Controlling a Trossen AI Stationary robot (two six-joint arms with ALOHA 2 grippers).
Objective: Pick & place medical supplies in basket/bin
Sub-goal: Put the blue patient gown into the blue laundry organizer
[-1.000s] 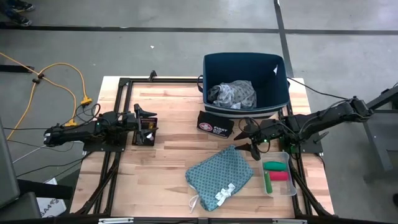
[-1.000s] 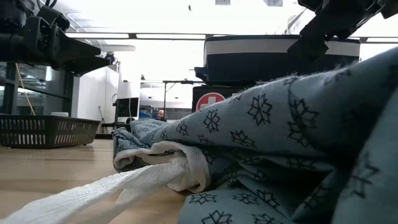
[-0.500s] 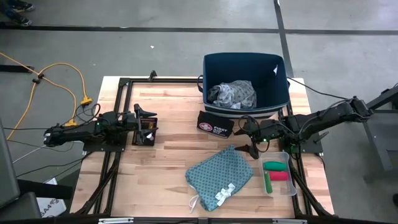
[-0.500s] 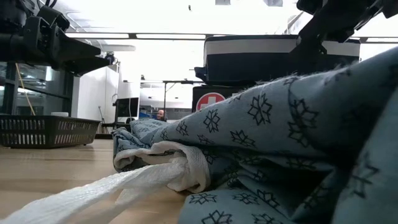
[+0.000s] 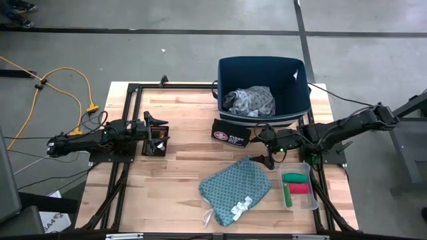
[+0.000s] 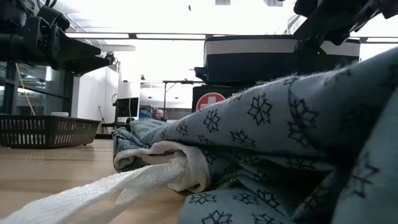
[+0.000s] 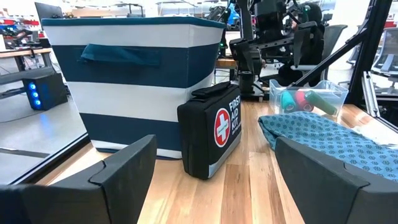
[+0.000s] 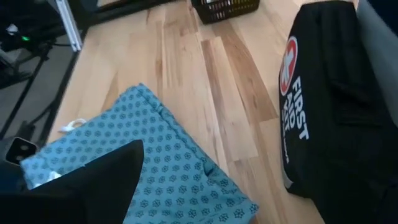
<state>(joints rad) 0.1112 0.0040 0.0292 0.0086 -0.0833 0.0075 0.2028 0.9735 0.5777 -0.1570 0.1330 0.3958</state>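
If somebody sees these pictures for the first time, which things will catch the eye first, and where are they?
Probably the dark blue bin at the table's far edge, with a pale patterned cloth crumpled inside. Next, the teal cloth spread on the table near the front, with the open right gripper just above its far corner. A black first-aid pouch stands in front of the bin.

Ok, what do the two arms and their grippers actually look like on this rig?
Both arms are dark, slim and jointed, with black cables running from their bases. The left gripper and right gripper each have two broad, flat black fingers. I can make out no markings on them.
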